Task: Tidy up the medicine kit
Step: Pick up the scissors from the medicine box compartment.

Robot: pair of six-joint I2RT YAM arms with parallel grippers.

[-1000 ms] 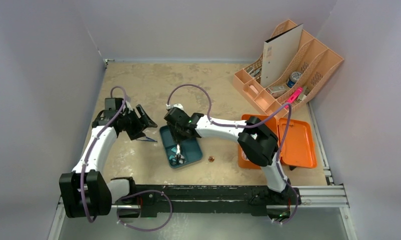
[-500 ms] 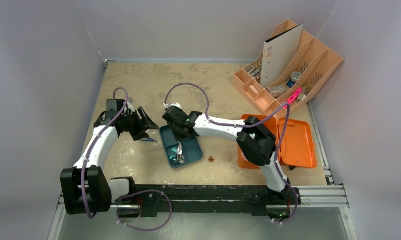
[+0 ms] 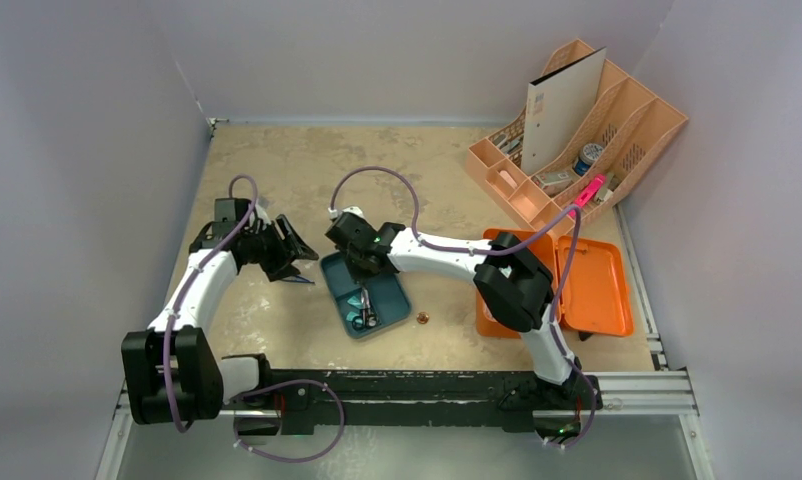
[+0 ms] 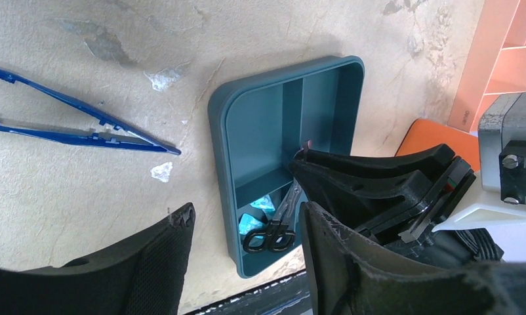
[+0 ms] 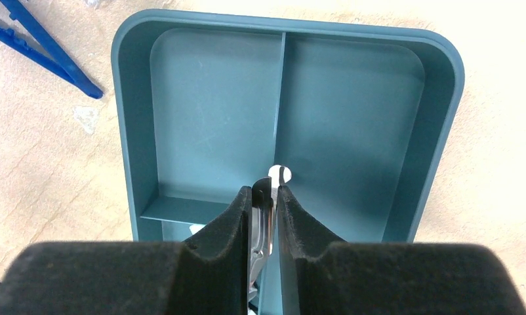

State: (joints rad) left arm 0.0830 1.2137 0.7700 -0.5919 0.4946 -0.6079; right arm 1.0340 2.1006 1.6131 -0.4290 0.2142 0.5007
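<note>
The orange medicine kit (image 3: 597,285) lies open at the right, partly hidden behind my right arm; a corner shows in the left wrist view (image 4: 434,134). My right gripper (image 3: 361,268) is over the dark teal tray (image 3: 387,285) and is shut on the blades of black-handled scissors (image 3: 363,312). In the right wrist view (image 5: 265,197) the metal blades (image 5: 263,216) sit between its pads above the tray's divider (image 5: 280,98). The scissors' handles (image 4: 270,237) hang over the tray's near compartment. My left gripper (image 3: 295,247) is open and empty, left of the tray (image 4: 247,125). Blue tweezers (image 3: 297,279) lie on the table beside it.
A pale peach desk organizer (image 3: 577,140) with a folder and small items stands at the back right. A small copper-coloured round thing (image 3: 423,319) lies right of the tray. Light blue packets (image 4: 260,207) lie in the tray's near compartment. Walls enclose the table on three sides.
My right gripper has stayed in place and shut on the scissors. My left gripper has hardly moved.
</note>
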